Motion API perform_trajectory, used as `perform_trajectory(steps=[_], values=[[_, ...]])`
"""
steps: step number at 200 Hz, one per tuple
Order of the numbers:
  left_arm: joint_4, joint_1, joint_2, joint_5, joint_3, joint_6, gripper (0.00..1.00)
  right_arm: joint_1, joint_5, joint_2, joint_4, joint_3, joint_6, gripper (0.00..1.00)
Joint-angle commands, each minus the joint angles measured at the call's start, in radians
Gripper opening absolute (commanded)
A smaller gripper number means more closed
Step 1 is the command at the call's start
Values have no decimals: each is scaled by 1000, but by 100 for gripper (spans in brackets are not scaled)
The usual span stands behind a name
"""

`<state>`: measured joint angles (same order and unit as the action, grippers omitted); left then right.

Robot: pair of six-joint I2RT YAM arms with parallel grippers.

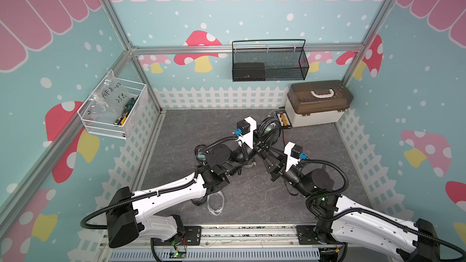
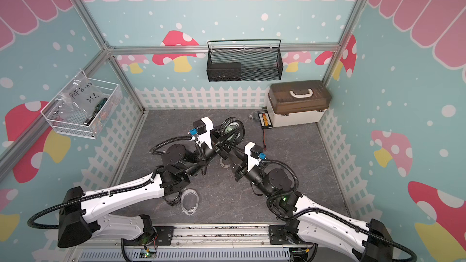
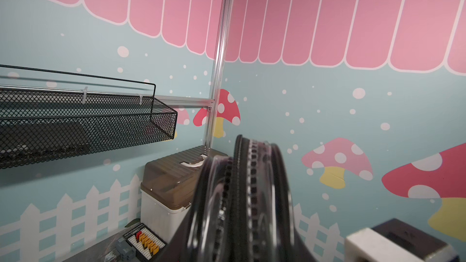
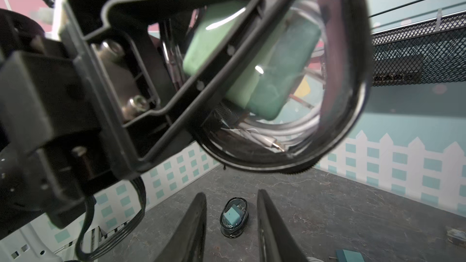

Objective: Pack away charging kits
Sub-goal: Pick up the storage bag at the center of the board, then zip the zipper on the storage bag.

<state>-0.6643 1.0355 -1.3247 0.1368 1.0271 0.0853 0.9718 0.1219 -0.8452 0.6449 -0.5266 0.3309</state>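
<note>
Above the grey table (image 1: 315, 152), my left hand (image 1: 262, 136) is clamped on a black-rimmed pouch (image 2: 230, 126) holding a green charger (image 4: 252, 71) and coiled cable (image 4: 290, 132). My right hand (image 4: 230, 192) stands partly open and empty beside it

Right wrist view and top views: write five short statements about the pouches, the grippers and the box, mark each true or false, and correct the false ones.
1. The left gripper holds a black-rimmed oval clear-windowed pouch up off the grey stone-patterned table. True.
2. That pouch is empty. False: a green cube charger and a coiled white cable show through its window.
3. The right gripper clamps a pouch. False: its jaws stand apart with nothing between them.
4. A second black-rimmed pouch holding a teal cube charger lies on the table. True.
5. The beige plastic box has its brown translucent lid raised. False: the lid is shut.
</note>
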Motion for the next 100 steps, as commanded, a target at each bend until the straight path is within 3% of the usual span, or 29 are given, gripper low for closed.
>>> perform_trajectory(steps=[1, 47, 100], values=[[-42, 5, -13, 16, 29, -32, 0, 8, -5, -21, 47, -48, 2, 28], [-72, 4, -20, 67, 10, -40, 0, 8, -27, -26, 55, -58, 10, 17], [-69, 5, -10, 80, 1, -31, 0, 8, 15, -20, 52, -55, 16, 23]])
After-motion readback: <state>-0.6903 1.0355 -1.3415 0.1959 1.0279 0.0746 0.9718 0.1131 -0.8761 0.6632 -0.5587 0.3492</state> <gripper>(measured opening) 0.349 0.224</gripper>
